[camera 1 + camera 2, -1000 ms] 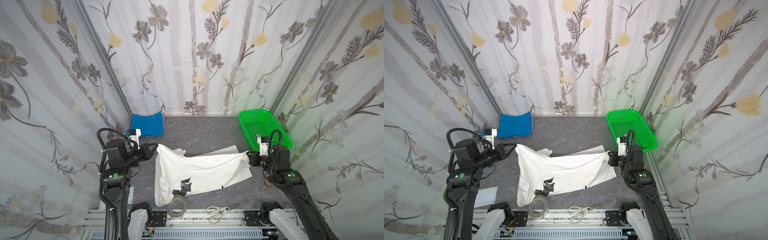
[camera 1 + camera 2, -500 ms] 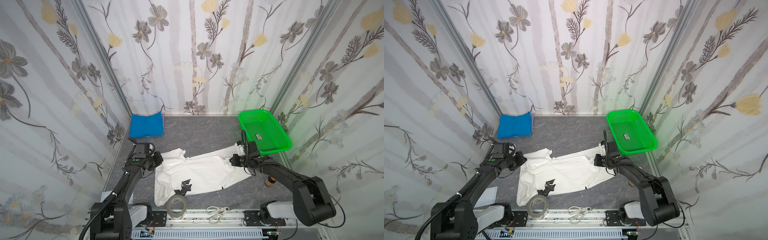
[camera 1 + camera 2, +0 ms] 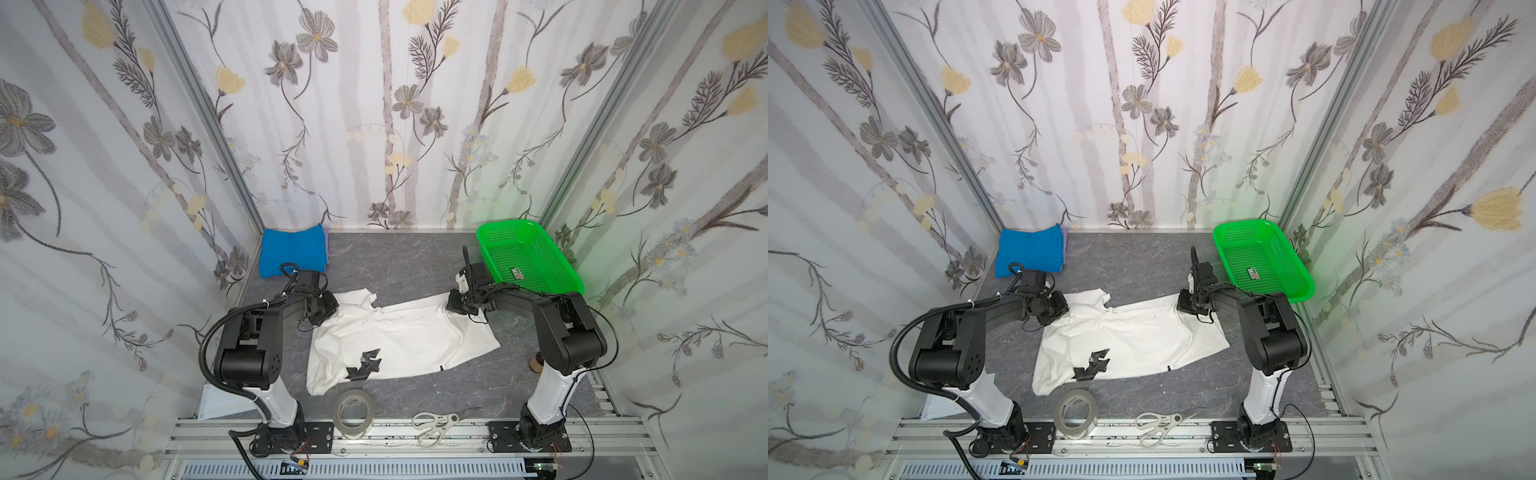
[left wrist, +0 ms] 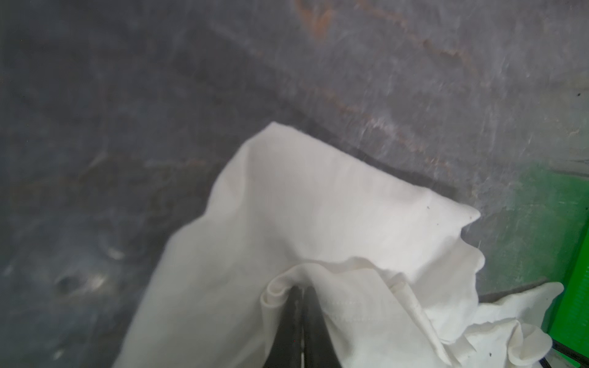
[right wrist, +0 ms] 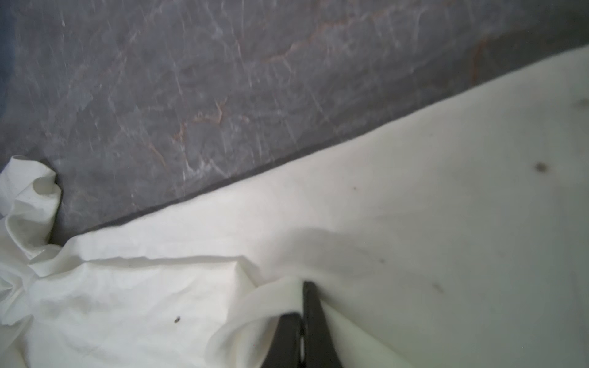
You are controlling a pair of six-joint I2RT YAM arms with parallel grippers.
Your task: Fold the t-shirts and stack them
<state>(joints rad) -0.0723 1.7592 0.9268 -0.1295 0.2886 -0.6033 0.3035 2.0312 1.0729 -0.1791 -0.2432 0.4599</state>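
Grips a fold of the white shirt [image 3: 407,338] in the left end effector [image 4: 301,293], pinched tight at the cloth's left edge. Pinches the right edge the same way in the right end effector [image 5: 301,302], near the basket [image 3: 505,226]. Has the shirt rumpled across the bench [image 3: 395,257], black print [image 3: 365,365] showing toward the front. Shows the blue shirt [image 3: 293,251] folded in the back left corner.
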